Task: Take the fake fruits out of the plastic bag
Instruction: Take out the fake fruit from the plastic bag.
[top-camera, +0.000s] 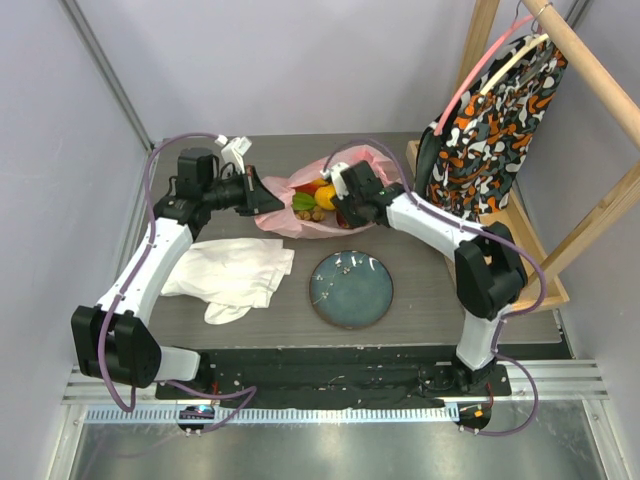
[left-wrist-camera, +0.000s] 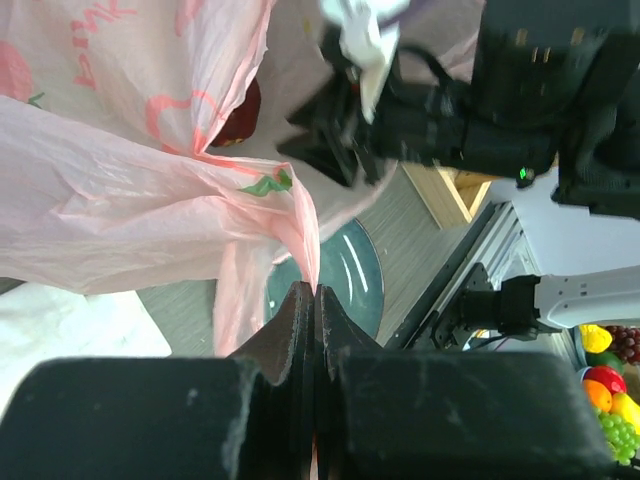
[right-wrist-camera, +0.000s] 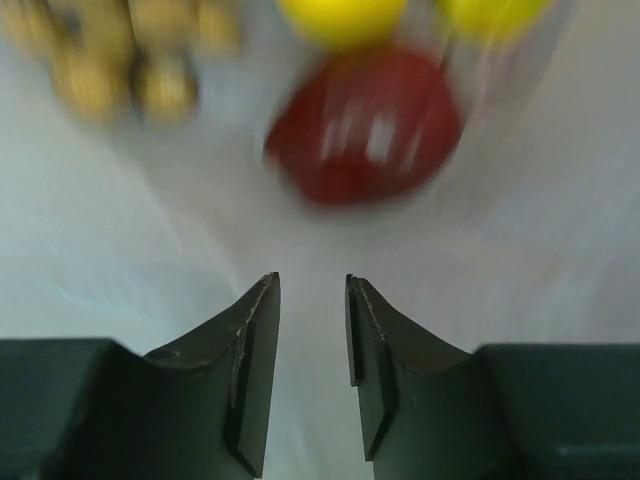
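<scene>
Pinched shut with the left gripper (left-wrist-camera: 315, 300) on the plastic bag (left-wrist-camera: 120, 200) rim, mouth held open near the far edge's middle, fake fruits (top-camera: 315, 200) inside. Parted narrowly, holding nothing: right gripper (right-wrist-camera: 312, 290), seemingly mid-reach toward the dark red apple (right-wrist-camera: 365, 125). Next, likely: advance, grip.

Both arms reach toward the far edge of the counter (top-camera: 420, 290). The left claw (left-wrist-camera: 315, 297) pinches the plastic bag (left-wrist-camera: 130, 210). The right claw (right-wrist-camera: 312, 285) has its fingers slightly apart.

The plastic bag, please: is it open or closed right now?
Open: the left tool pinches the rim of the plastic bag, and fake fruits show inside its mouth from above.
</scene>
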